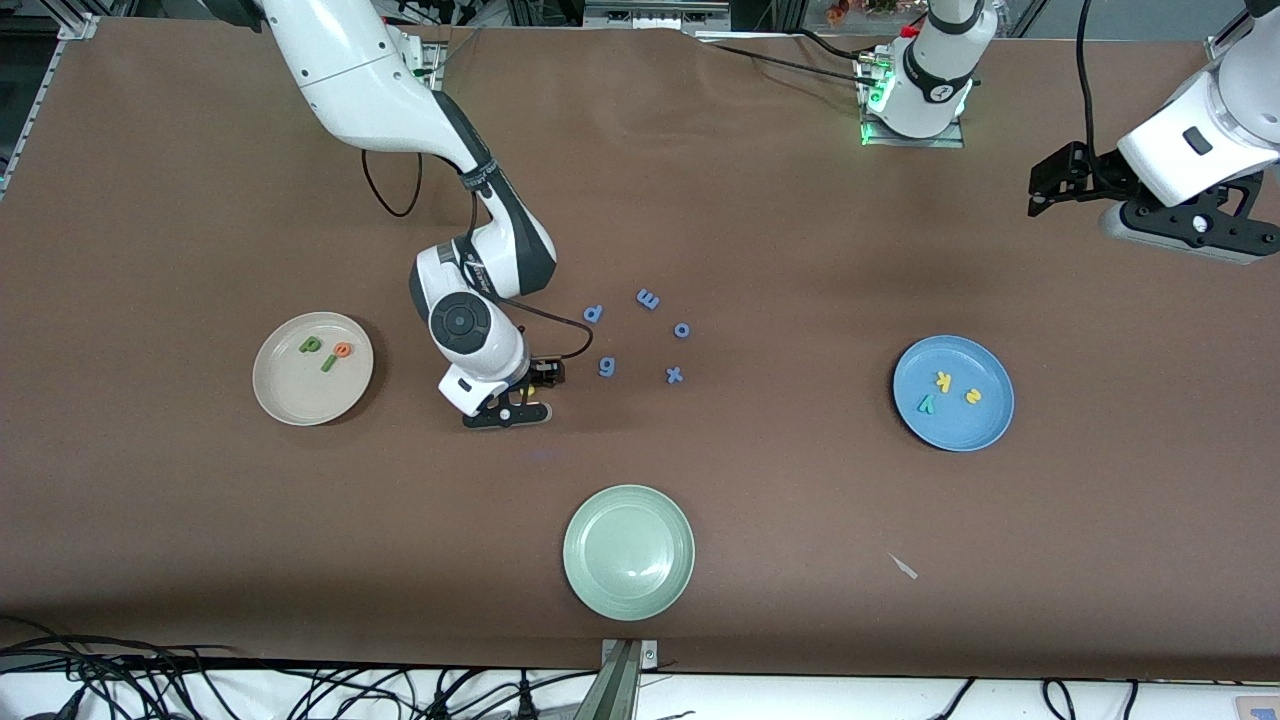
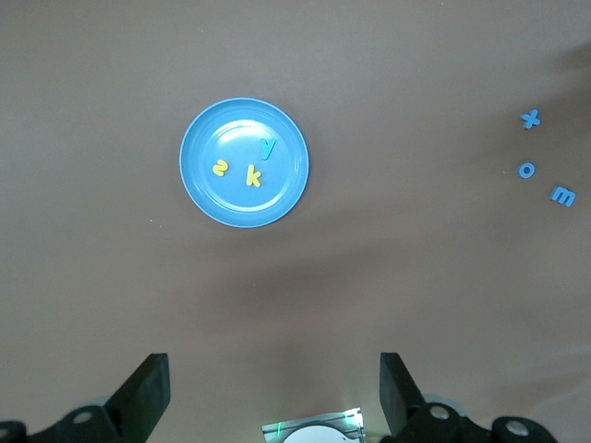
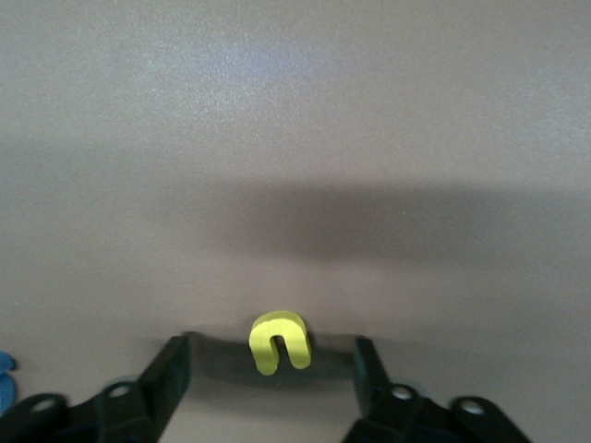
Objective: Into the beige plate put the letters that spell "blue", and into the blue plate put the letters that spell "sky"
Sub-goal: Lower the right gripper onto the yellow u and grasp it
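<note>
My right gripper (image 1: pixel 518 396) (image 3: pixel 270 349) is down at the table between the beige plate (image 1: pixel 290 395) and the blue-purple letters. It is open, with the yellow u (image 3: pixel 279 341) lying flat between its fingers and a gap on each side. The beige plate holds the green b (image 1: pixel 310 344), the orange e (image 1: pixel 343 349) and the green l (image 1: pixel 328 363). The blue plate (image 1: pixel 960 425) (image 2: pixel 208 194) holds the yellow k (image 1: pixel 943 380) (image 2: pixel 253 175), the yellow s (image 1: pixel 973 396) (image 2: pixel 221 168) and the teal y (image 1: pixel 926 404) (image 2: pixel 267 146). My left gripper (image 1: pixel 1050 190) (image 2: pixel 274 392) waits open, high over the left arm's end of the table.
A pale green plate (image 1: pixel 628 552) sits near the front edge. Blue-purple letters p (image 1: pixel 593 314), m (image 1: pixel 648 298), o (image 1: pixel 682 330), g (image 1: pixel 606 367) and x (image 1: pixel 674 375) lie mid-table beside my right gripper. A small pale scrap (image 1: pixel 903 566) lies nearer the camera than the blue plate.
</note>
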